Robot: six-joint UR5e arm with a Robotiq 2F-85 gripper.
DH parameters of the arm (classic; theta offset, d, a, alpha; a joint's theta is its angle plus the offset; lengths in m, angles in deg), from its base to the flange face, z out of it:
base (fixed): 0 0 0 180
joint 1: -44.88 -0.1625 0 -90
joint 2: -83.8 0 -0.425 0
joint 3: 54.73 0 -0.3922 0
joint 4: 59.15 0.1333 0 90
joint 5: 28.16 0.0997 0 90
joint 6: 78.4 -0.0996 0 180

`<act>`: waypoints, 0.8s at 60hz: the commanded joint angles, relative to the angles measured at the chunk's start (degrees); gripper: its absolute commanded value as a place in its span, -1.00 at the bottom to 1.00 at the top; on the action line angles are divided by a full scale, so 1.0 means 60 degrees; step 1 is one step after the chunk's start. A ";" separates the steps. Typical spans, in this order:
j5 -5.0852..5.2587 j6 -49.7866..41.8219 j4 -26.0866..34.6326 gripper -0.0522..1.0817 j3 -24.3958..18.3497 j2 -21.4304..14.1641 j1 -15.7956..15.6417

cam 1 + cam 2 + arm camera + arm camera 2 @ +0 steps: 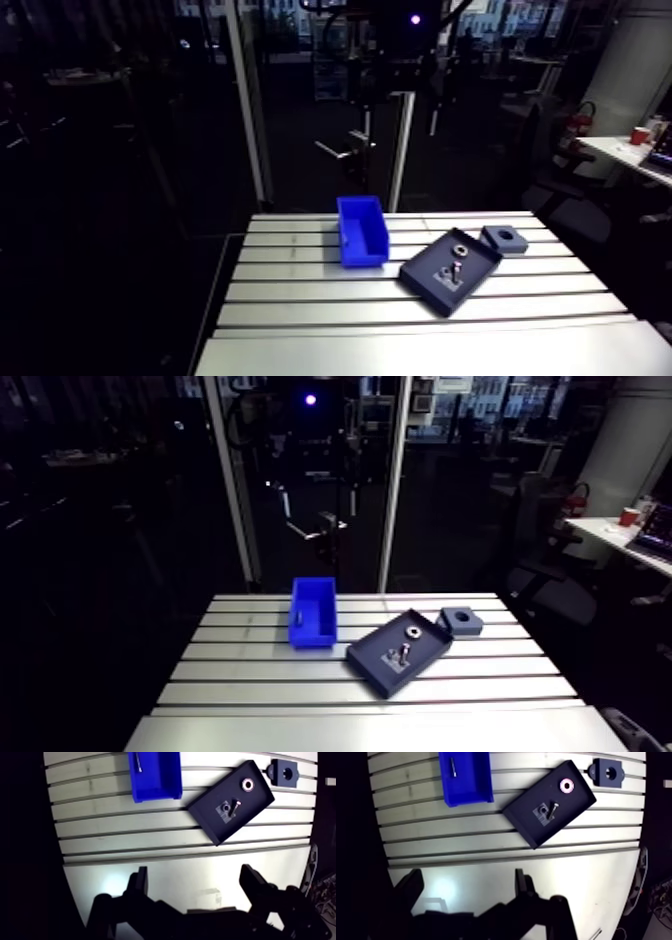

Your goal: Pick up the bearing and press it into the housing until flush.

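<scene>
The bearing [247, 784], a small silvery ring, lies in the far corner of a dark flat tray [250, 807] on the slotted table. Beside the tray's far end sits the housing [283, 771], a dark block with a round hole; it also shows in the arm view as the housing [504, 238]. A small screw [234, 806] and a little square part lie mid-tray. My gripper [195, 884] hangs well above the table's near edge, far short of the tray, open with nothing between its fingers [138, 883].
A blue bin [153, 774] with a thin pin inside stands left of the tray, also seen as the blue bin [361, 231]. The aluminium table [420, 330] has lengthwise slots and a plain near strip. Dark drop-offs flank both sides.
</scene>
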 commanded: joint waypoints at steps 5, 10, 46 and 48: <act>-0.0454 0.0630 0.0864 -0.90 -0.1422 0.0820 -0.0352; -0.0454 0.0630 0.0862 -0.90 -0.1436 0.0835 -0.0352; -0.0498 0.0833 0.0764 -0.90 -0.1367 0.1066 0.0026; -0.0486 0.0947 0.0749 -0.90 -0.1326 0.1081 0.0116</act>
